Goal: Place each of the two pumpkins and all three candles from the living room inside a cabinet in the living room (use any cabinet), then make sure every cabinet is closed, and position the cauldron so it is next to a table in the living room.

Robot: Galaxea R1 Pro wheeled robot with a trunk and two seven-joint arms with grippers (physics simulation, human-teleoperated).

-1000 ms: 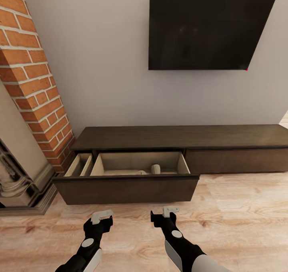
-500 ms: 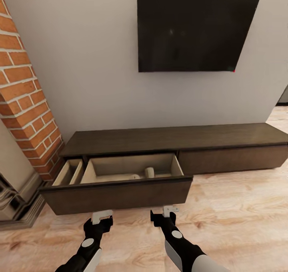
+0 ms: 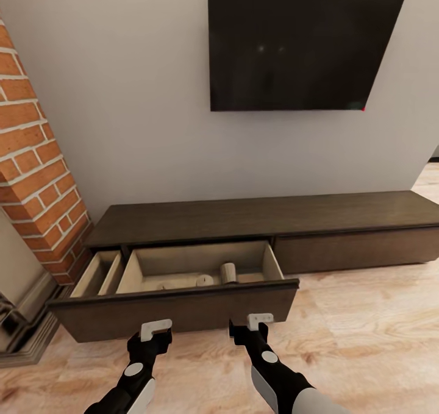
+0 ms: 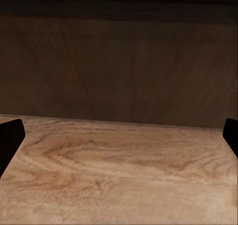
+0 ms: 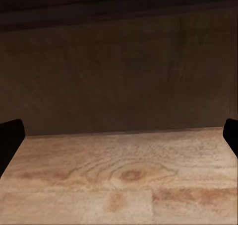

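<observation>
Your left pincer (image 3: 156, 330) and right pincer (image 3: 260, 321) both hang spread and empty, just short of the open drawer front (image 3: 177, 309) of the cabinet (image 3: 268, 214); a candle (image 3: 228, 272) lies inside, straight ahead, nearer your right pincer

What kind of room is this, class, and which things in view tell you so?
Most likely a living room: a flat television hangs on the wall above a long low cabinet whose drawer stands open, with a brick chimney beside it.
</observation>
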